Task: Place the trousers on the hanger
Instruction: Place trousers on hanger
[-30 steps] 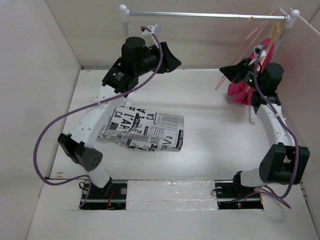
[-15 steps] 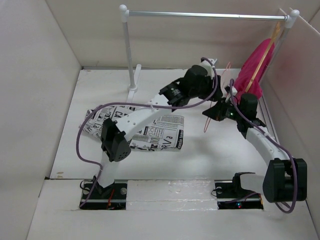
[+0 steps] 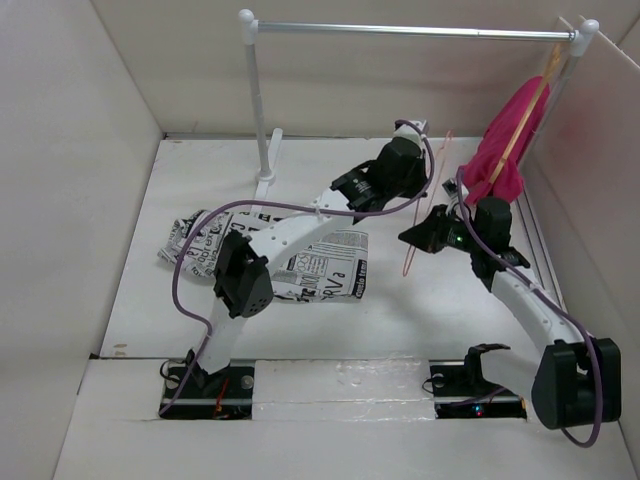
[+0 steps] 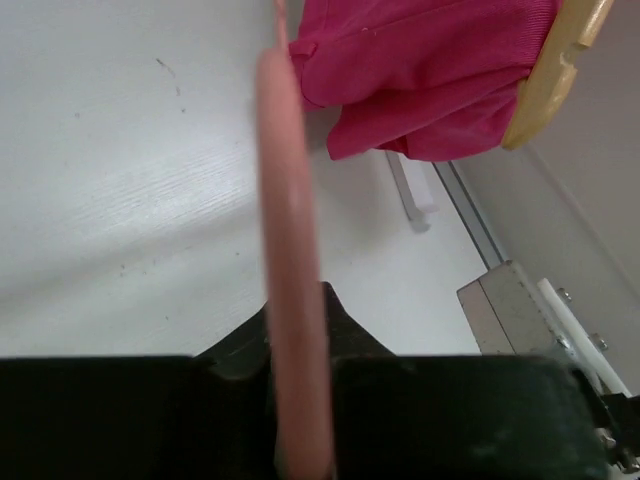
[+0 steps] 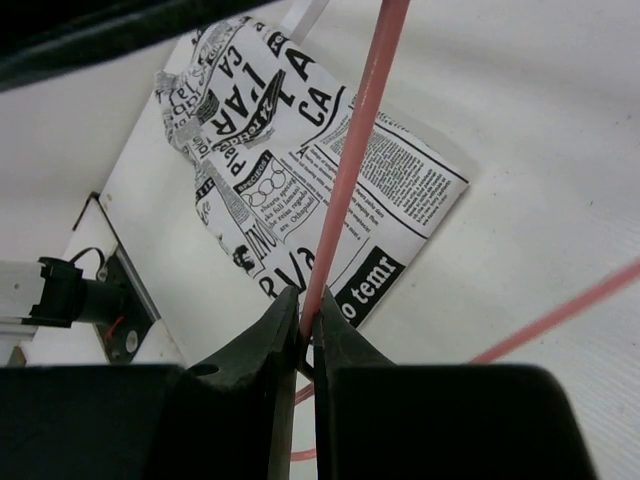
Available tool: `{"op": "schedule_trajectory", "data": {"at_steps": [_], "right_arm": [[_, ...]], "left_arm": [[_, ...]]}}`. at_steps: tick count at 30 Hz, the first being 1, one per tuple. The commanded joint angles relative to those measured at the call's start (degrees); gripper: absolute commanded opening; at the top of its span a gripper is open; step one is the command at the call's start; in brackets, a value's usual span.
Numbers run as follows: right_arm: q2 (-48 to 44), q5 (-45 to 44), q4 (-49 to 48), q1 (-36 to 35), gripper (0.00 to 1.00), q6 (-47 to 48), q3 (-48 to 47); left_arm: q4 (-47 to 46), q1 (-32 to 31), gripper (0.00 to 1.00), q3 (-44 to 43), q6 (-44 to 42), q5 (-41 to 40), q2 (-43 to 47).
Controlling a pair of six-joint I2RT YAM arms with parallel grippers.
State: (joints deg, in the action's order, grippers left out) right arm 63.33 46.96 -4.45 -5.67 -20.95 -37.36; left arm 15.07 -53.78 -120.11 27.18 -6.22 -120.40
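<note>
Both pincers are engaged on the hanger [image 5: 346,170], the thin salmon-pink wire one.

- The right pincer [image 5: 306,320] is clenched on one wire run. Most of the frame stretches up from it to the left pincer and beyond; only a short end hangs past it, well above the table [image 3: 400,320].
- The left pincer [image 4: 297,312] grips another run farther from the bases, close beside the hanging magenta garment [image 4: 420,70].
- The hanger's long axis runs from the left pincer towards the near edge, tilted.

The trousers [image 5: 250,170] lie flat on the table, off the hanger, ahead of and below the right fingertips. They lie to the left of both pincers, with their length crosswise to the wire.

Judgement: the right pincer is nearer the trousers' closest edge. The left forearm crosses above the cloth. The hanger must travel leftward to meet the trousers.
</note>
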Motion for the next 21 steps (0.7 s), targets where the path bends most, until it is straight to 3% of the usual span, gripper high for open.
{"op": "schedule_trajectory", "data": {"at_steps": [1,2,3,4,5,6,7,10,12,13,14,17,21], "right_arm": [[-2.94,0.24,-0.22,-0.83,0.0,1.52,0.36],[-4.78,-0.89,3.88,-0.83,0.0,2.4,0.28],[-6.1,-1.6,7.49,-0.31,0.09,3.71,0.19],[-8.29,-3.17,13.7,0.48,0.39,7.12,-0.6],[-9.35,-3.63,16.72,0.49,0.39,9.06,-1.21],[-10.24,-3.8,19.8,1.53,0.58,11.09,-1.65],[-11.03,-3.98,22.53,2.06,0.63,15.11,-2.27],[-13.32,-5.56,36.3,4.43,0.67,24.16,-5.43],[-14.11,-6.09,39.68,5.49,0.68,27.35,-7.36],[-14.2,-6.96,39.6,5.5,0.64,29.72,-7.46],[-14.2,-6.97,39.6,5.5,0.64,29.74,-7.46],[-12.27,-7.41,33.58,3.49,0.0,27.9,-5.01],[-6.92,-11.53,20.65,-4.77,0.0,21.49,-1.93]], "left_arm": [[-5.22,-0.54,0.0,1.98,2.34,-2.31,2.18],[-5.31,-0.54,0.0,2.77,2.7,-1.87,2.97],[-6.1,-0.54,0.0,4.0,3.23,-1.43,3.59],[-8.89,-0.54,0.0,8.45,4.97,-0.04,5.85],[-8.92,-0.54,0.0,11.63,6.03,1.11,7.44],[-13.88,-0.54,0.0,15.66,7.52,2.25,9.29],[-16.97,-0.54,0.0,23.97,10.67,4.09,12.79],[-25.34,-1.23,0.0,36.65,14.73,3.94,18.51],[-28.76,-1.85,0.0,40.99,16.24,2.1,20.37],[-30.78,-1.86,0.0,46.67,17.11,0.61,22.64],[-30.8,-1.86,0.0,46.73,17.81,0.59,22.66],[-34.57,-1.86,0.0,52.95,19.22,-1.51,24.33],[-35.81,-1.86,0.0,59.11,20.02,-3.97,24.95]]}}
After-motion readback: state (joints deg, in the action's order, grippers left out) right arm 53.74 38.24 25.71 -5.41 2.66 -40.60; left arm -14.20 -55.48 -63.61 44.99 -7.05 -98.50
